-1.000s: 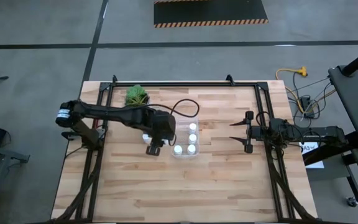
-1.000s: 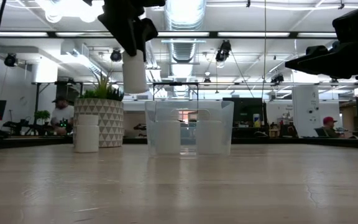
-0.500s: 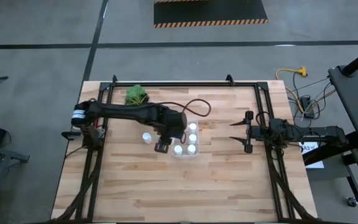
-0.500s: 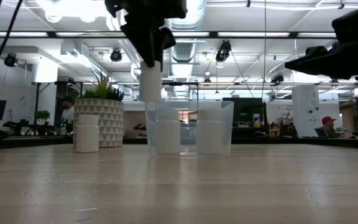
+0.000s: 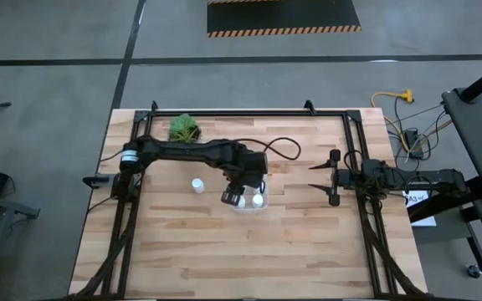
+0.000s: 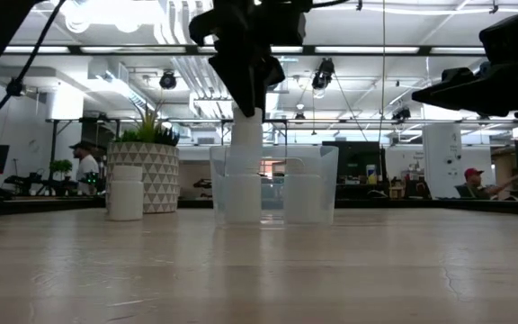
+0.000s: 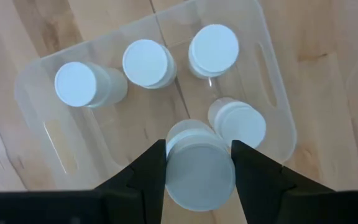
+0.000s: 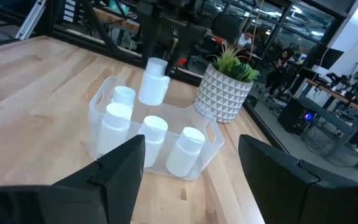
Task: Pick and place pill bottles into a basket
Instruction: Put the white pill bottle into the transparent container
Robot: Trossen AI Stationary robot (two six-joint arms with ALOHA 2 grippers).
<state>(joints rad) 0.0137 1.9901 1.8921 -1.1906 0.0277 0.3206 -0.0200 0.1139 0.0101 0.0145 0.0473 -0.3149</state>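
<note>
My left gripper [image 6: 246, 101] is shut on a white pill bottle [image 6: 246, 137] above the clear plastic basket [image 6: 324, 180], which also shows in the left wrist view [image 7: 275, 99]. The bottle's lower end is about level with the basket's rim. Several white bottles stand in the basket [image 7: 146, 62]. One more bottle [image 5: 197, 185] stands on the table to the basket's left. My right gripper [image 5: 320, 177] is open and empty, to the right of the basket. My left gripper pinches the bottle's upper end [image 6: 246, 117] between its two fingers [image 7: 146, 171]. The fingers come from above and point down. The bottle hangs upright below them, clear of the table, over a free place on the basket's left side.
A white patterned pot with a green plant [image 6: 156, 171] stands at the far left of the table [image 5: 184, 127]. Black frame rails [image 5: 366, 209] run along the table's sides. People sit in the room behind the table [image 6: 85, 166].
My left gripper has carried the bottle toward the table's right edge, from left of the basket to above it, and has come down a little. The bottle has stayed upright.
</note>
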